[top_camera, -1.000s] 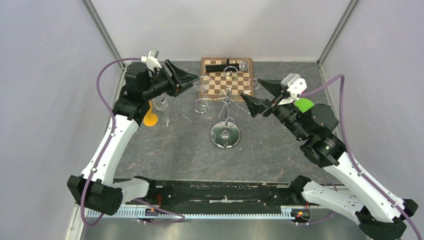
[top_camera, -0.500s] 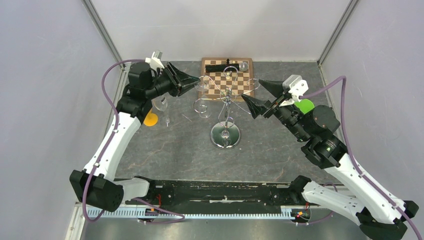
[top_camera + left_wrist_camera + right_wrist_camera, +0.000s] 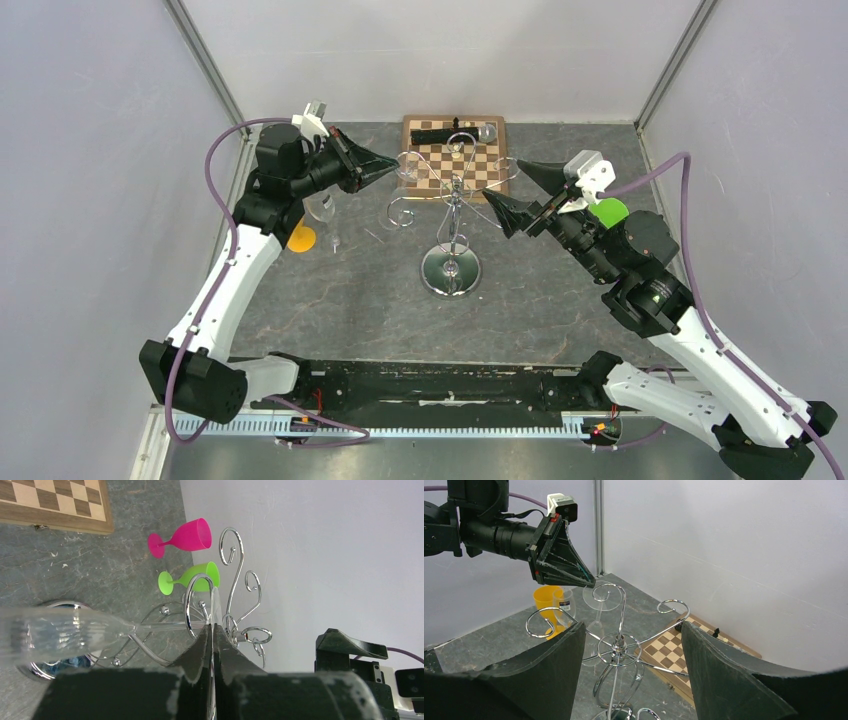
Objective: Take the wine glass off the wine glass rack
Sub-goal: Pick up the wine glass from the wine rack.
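The wine glass rack (image 3: 450,270) stands mid-table, a silver wire stand with curled hooks (image 3: 618,642). A clear wine glass (image 3: 65,635) hangs upside down from a hook on the rack's left side, its round foot (image 3: 601,597) uppermost. My left gripper (image 3: 213,626) is shut on the thin edge of that foot, and it reaches in from the left (image 3: 390,165). My right gripper (image 3: 633,625) is open and hovers just right of the rack's top (image 3: 500,177), with the hub and hooks between its fingers at a distance.
A wooden chessboard (image 3: 455,155) lies behind the rack. A yellow cup (image 3: 300,238) and a clear glass (image 3: 322,208) stand under my left arm. A pink goblet (image 3: 182,537) and a green goblet (image 3: 192,577) stand by the right wall. Walls enclose the table.
My left gripper has edged right toward the rack and its jaws have closed on the foot of the wine glass. The right arm has barely moved.
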Available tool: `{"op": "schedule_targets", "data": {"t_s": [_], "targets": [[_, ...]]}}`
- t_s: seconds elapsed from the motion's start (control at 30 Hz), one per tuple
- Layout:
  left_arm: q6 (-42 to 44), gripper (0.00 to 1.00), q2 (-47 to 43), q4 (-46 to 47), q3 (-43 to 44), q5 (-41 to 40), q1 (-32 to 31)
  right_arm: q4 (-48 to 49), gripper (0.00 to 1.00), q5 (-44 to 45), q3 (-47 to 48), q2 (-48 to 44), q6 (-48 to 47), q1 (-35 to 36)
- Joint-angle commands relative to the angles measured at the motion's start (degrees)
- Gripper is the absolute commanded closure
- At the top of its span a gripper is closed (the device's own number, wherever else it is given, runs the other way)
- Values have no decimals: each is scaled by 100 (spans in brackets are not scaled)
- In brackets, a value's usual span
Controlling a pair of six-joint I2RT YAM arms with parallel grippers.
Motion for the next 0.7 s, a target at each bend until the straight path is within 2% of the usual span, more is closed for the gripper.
{"op": "schedule_targets", "data": {"t_s": [0.0,0.67], "targets": [[-131,98,-26,245,29,255,38,87,27,81,-25,-90,20,-20],[-4,98,-173,-70,430,34,160,57,27,150,-25,-146,-30,-27]]}}
